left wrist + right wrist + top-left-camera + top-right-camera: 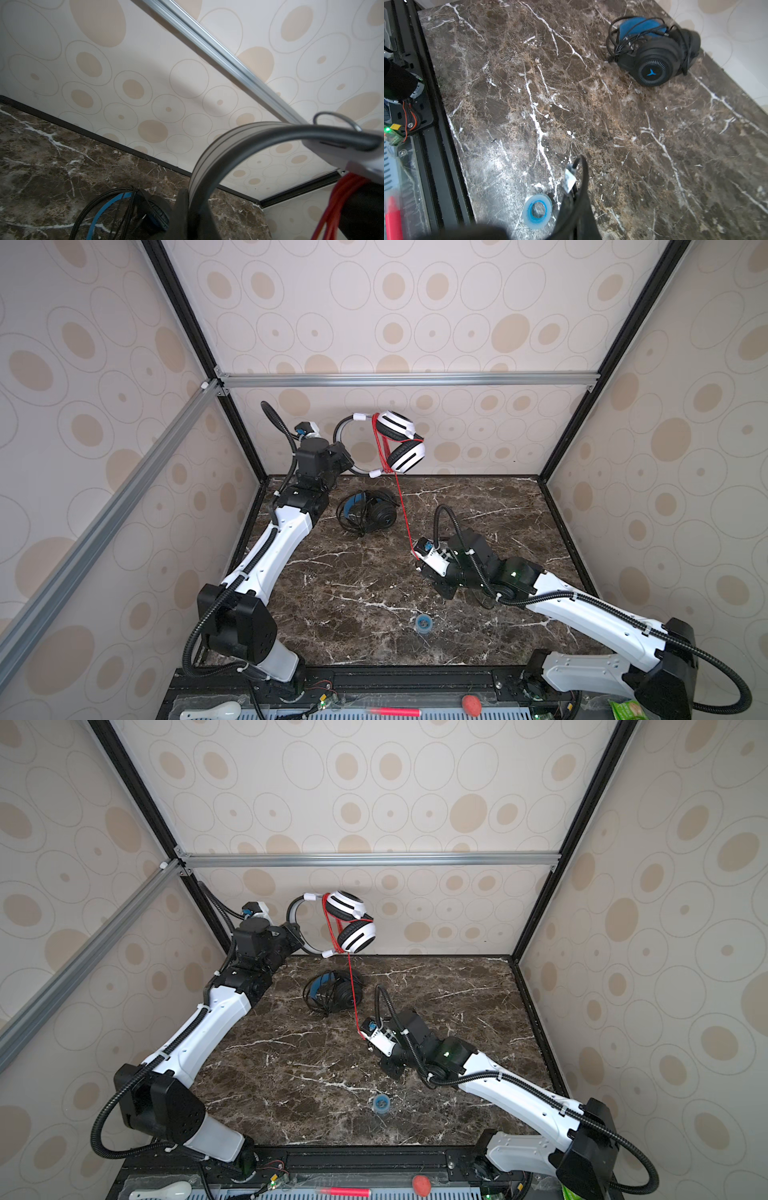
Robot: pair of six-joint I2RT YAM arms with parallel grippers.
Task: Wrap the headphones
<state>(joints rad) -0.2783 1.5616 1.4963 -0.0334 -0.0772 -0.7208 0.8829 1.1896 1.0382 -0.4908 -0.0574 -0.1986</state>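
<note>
Table (374, 593) centre lies open: left gripper (348, 466) clamps white headphones (401, 439) by back wall (498, 427), right gripper (417, 563) red cord (401, 506).

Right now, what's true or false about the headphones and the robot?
1. The white headphones are up in the air, off the table. True.
2. The black headphones are being held up too. False: they lie on the table, untouched.
3. The red cord runs tight from the white headphones down to the right jaws. True.
4. The blue tape roll sits on the black headphones. False: it lies apart, nearer the front edge.
5. The left jaws grip an ear cup. False: they grip the band.
</note>
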